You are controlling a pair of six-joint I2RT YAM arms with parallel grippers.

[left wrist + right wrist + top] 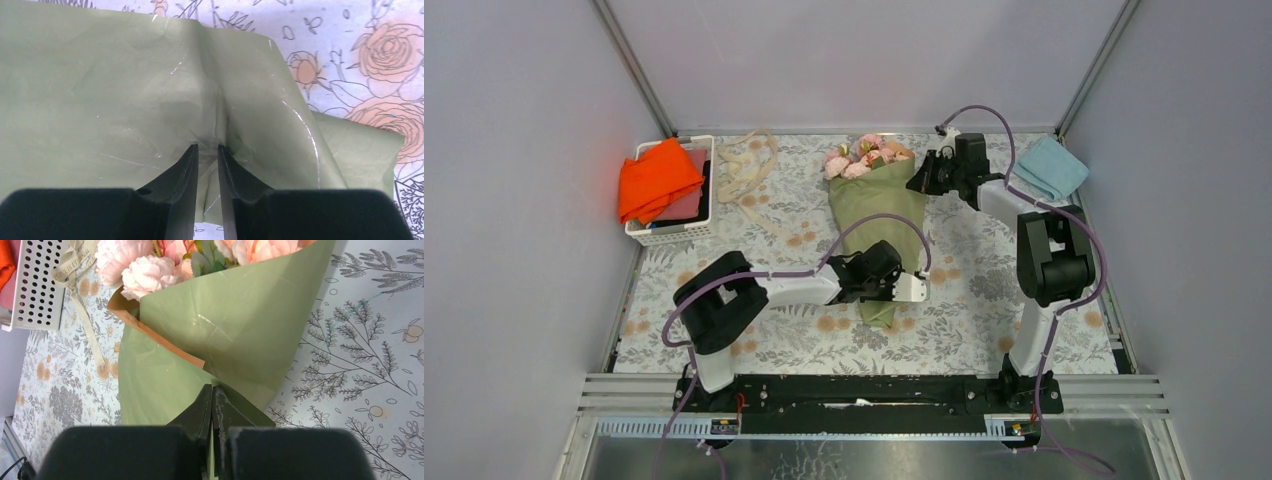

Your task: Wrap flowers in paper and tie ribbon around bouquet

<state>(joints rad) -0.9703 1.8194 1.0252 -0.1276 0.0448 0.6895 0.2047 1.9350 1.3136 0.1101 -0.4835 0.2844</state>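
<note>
Wrapping is judged to be largely done. The flowers are bundled inside a cone of olive paper, with a peach inner flap showing along the overlap. The bouquet lies in the middle of the overhead view, blooms toward the top of the frame and narrow end toward the bottom. The cone is not yet secured.

The left gripper is placed at the narrow lower end, where a puckered ridge of the paper is pinched between its nearly closed fingers. The right gripper is set at the cone's right edge, just below the blooms. Its fingers are pressed together, with the sheet's edge caught between them.

The ribbon lies in a loose heap in the upper left of the overhead view, beside the white basket, well apart from the bouquet and touched by neither gripper. Tying is therefore judged to be wholly outstanding: the ribbon must be fetched, passed around the narrow end and knotted.
</note>
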